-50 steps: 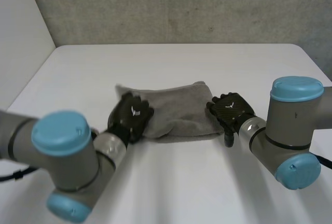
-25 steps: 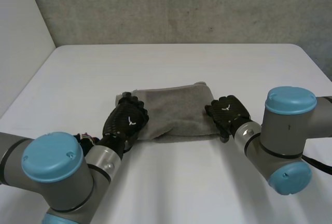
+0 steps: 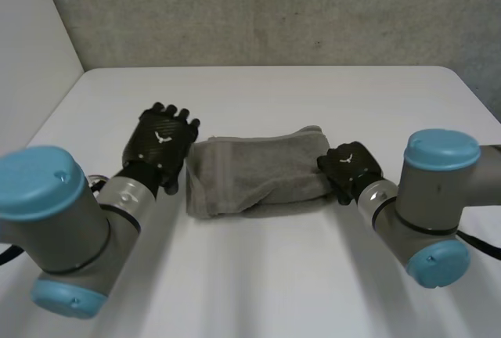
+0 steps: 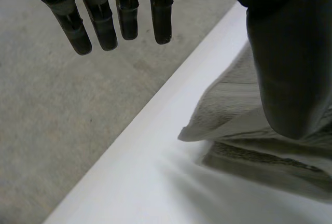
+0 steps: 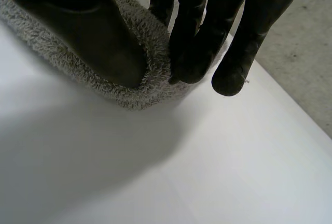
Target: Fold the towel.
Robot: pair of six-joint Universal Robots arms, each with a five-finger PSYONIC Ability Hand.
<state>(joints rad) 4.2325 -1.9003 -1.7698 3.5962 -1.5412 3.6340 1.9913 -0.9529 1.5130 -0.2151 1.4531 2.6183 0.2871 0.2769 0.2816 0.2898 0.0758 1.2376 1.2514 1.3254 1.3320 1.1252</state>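
The left hand (image 3: 162,144) has lifted off the towel (image 3: 250,170), fingers straight and apart, seemingly releasing the fold, while the right hand (image 3: 350,167) pinches the opposite end steady.

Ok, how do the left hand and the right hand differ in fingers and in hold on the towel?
The left hand has straight fingers and holds nothing; the right hand pinches the towel between thumb and fingers. The left hand sits beside the towel's left end; the right hand is on its right end. Both are black, one at each end of the towel.
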